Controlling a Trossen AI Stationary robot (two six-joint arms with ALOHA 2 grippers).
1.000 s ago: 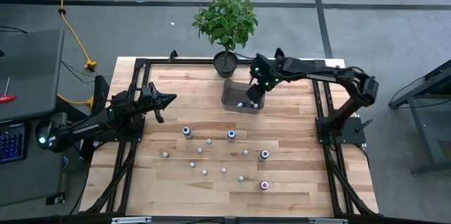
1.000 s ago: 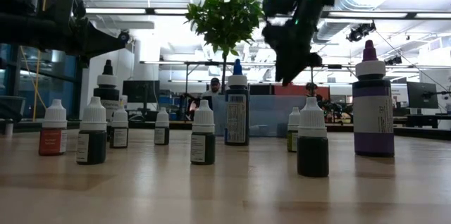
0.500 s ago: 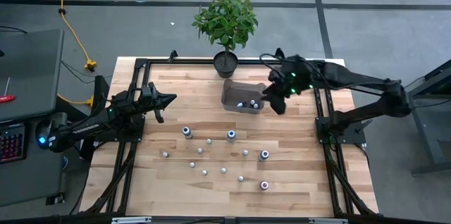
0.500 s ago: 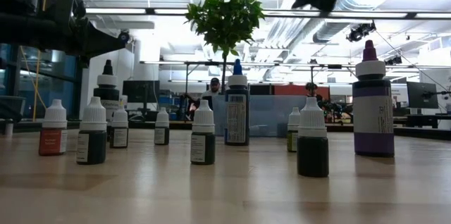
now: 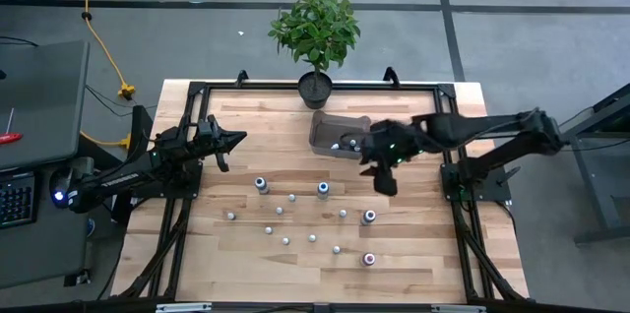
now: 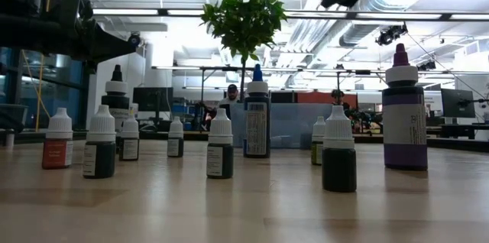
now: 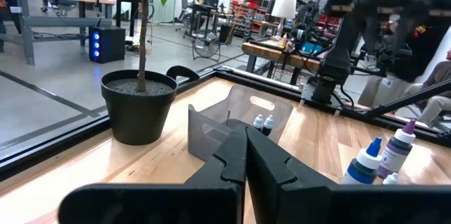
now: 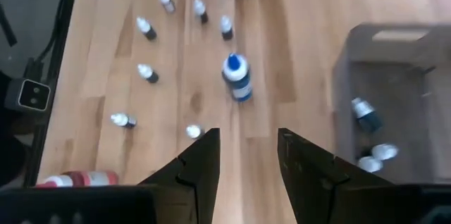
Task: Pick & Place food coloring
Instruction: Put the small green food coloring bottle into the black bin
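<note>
- Right gripper point(image 5: 384, 183) is blurry from above, fingers apart, holding nothing.
- Left gripper point(image 5: 234, 139) is pinched shut, parked.
- Bin point(image 5: 325, 134) half hides two bottles point(image 8: 366, 117).

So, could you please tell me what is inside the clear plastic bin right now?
The clear rectangular plastic bin holds at least two tiny white-capped food coloring bottles, near one end. The high view partly hides that end behind the right arm, so more could be there.
</note>
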